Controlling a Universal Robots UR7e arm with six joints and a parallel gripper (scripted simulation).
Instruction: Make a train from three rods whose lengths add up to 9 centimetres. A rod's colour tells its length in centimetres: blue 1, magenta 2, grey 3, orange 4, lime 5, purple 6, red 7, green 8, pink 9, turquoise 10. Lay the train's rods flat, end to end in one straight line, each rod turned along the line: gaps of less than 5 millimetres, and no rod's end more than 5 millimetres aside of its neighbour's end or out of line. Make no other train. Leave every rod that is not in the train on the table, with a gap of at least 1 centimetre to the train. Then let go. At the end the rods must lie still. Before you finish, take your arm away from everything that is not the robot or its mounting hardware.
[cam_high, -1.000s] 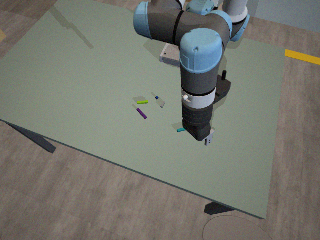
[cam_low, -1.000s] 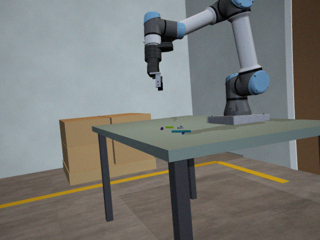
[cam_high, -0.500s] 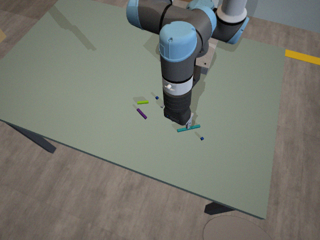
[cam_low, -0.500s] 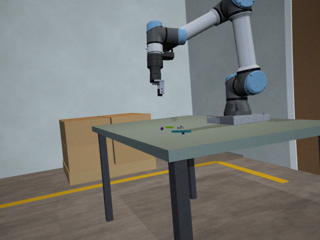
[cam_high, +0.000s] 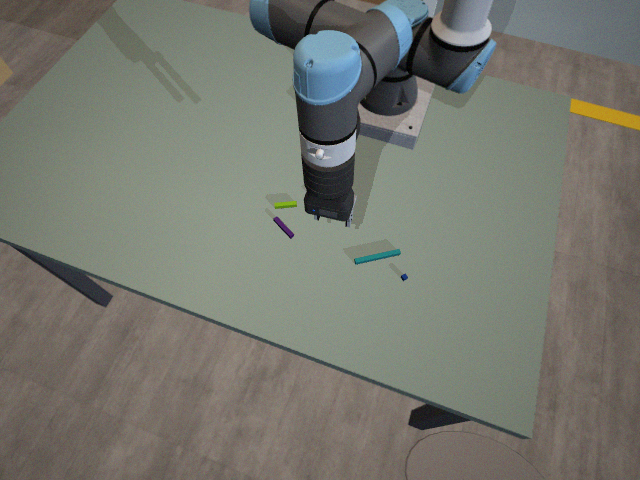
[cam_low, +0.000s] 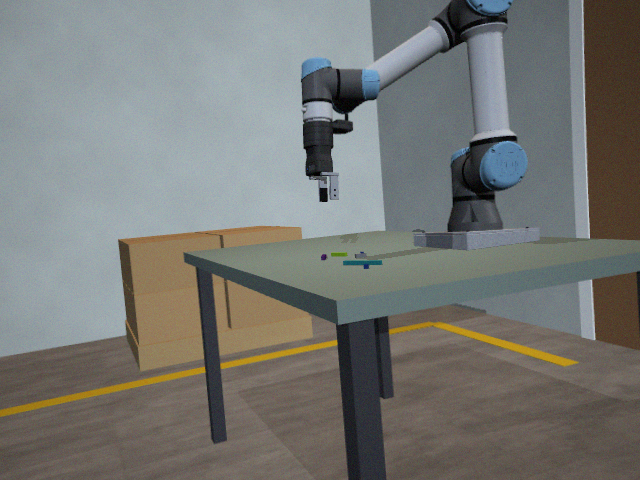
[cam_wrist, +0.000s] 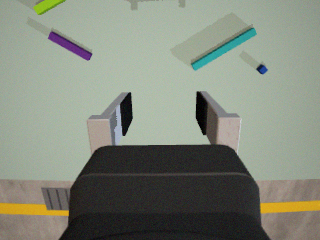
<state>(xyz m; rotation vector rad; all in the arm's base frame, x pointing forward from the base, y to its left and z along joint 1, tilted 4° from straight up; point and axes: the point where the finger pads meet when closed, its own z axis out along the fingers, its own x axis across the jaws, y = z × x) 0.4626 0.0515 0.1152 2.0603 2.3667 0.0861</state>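
– Across the green table (cam_high: 155, 129) (cam_low: 413, 268) (cam_wrist: 150, 50), is any train laid?
– None; the rods are scattered beneath the raised, open, empty gripper (cam_high: 332, 223) (cam_low: 328, 200) (cam_wrist: 163, 105).
– Which are spared?
– Turquoise rod (cam_high: 377, 256) (cam_low: 362, 262) (cam_wrist: 225, 49), below-right of it from above; purple rod (cam_high: 283, 227) (cam_low: 323, 256) (cam_wrist: 70, 46), left.
– And needed?
– Probably lime rod (cam_high: 285, 205) (cam_low: 339, 254) (cam_wrist: 50, 6), left; grey rod (cam_low: 360, 255), below it; one blue rod (cam_high: 404, 277) (cam_low: 366, 266) (cam_wrist: 262, 69), farther below-right. All joining is left to be done.

The black and grey two-finger gripper (cam_high: 332, 223) (cam_low: 328, 200) (cam_wrist: 163, 105) has swung away from above the long turquoise rod (cam_high: 377, 256) (cam_low: 362, 262) (cam_wrist: 224, 49), back toward the robot's base.
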